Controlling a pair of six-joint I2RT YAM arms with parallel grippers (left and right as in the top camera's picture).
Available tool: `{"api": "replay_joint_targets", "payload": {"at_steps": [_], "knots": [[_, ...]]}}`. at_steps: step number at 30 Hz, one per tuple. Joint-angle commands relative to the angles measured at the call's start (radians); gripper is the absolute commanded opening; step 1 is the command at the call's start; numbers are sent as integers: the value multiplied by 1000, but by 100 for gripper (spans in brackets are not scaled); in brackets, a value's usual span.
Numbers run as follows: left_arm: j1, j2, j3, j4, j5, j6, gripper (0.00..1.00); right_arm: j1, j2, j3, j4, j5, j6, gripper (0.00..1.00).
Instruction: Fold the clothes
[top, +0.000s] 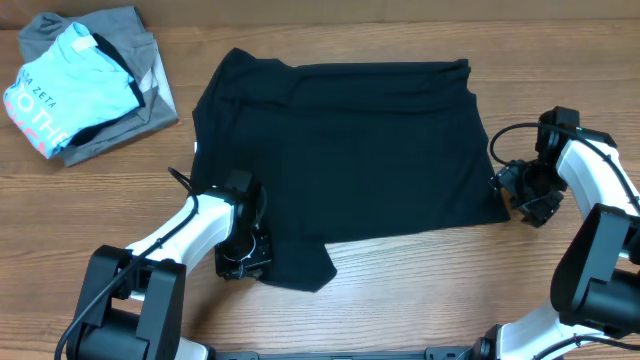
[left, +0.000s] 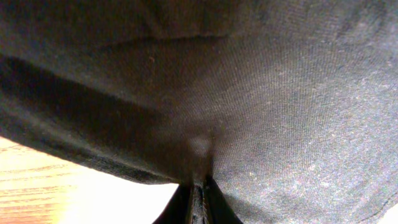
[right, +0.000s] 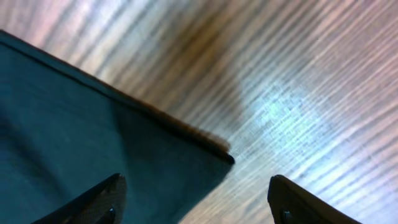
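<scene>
The black T-shirt (top: 340, 150) lies spread flat on the wooden table, with a flap of fabric sticking out at its near left corner. My left gripper (top: 243, 262) sits at that near left edge and is shut on the shirt's fabric, which fills the left wrist view (left: 261, 112). My right gripper (top: 528, 205) is open at the shirt's near right corner. In the right wrist view its fingers (right: 196, 199) straddle the corner of the shirt (right: 93, 143), one finger over fabric, one over bare wood.
A folded pile lies at the far left: a light blue printed shirt (top: 65, 85) on top of a grey garment (top: 135, 100). Bare wooden table (top: 420, 290) surrounds the shirt.
</scene>
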Motion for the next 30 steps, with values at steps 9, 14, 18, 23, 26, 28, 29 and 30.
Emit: {"api": "replay_joint_targets", "payload": {"at_steps": [9, 14, 18, 23, 26, 28, 29, 30], "knots": [[-5, 17, -7, 7, 1, 19, 8, 0, -1, -56, 51, -42, 10, 65], [-5, 17, -7, 6, 1, 19, 10, 0, 0, -75, 68, -43, 10, 62], [-5, 17, -7, 6, 2, 19, 10, 0, 0, -76, 76, -43, 10, 60], [-5, 17, -7, 5, 2, 19, 10, 0, 0, -76, 82, -43, 10, 54], [-5, 17, -7, 5, 2, 19, 10, 0, 0, -77, 83, -43, 10, 54], [-5, 17, -7, 5, 2, 19, 10, 0, 0, -77, 86, -43, 10, 51], [-5, 17, -7, 6, 2, 19, 10, 0, 0, -77, 87, -43, 10, 50], [-5, 17, -7, 6, 3, 19, 11, 0, 0, -77, 89, -43, 10, 50]]}}
